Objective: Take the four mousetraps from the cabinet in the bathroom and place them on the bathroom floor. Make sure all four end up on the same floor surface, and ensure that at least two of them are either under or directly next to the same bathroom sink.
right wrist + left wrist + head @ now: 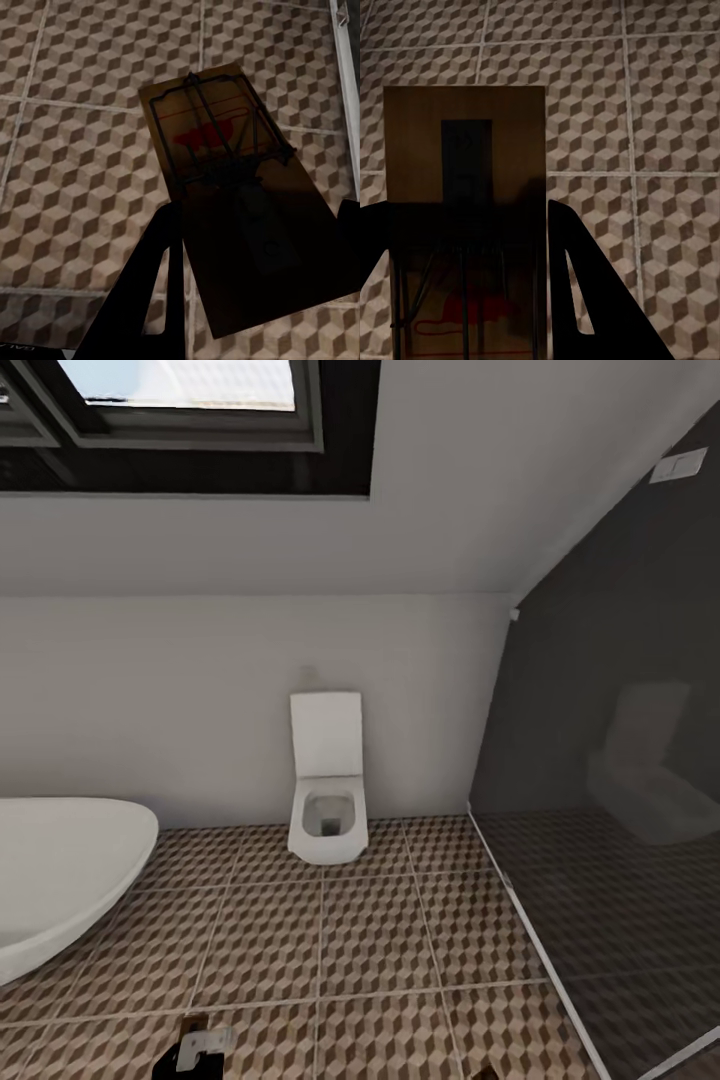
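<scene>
Open tiled floor (pixel 370 950) stretches ahead, wide and bare between the fixtures. The white bathtub (pixel 60 880) bulges in from the left, cutting off that side. A toilet (pixel 325 790) stands against the far wall, near the middle. On the right a dark glass panel (pixel 620 760) runs along the floor edge and blocks any reach that way. Each end effector already has a mousetrap (pixel 465 217) wedged between its fingers, the other mousetrap (pixel 240 195) likewise, above clear tiles.
</scene>
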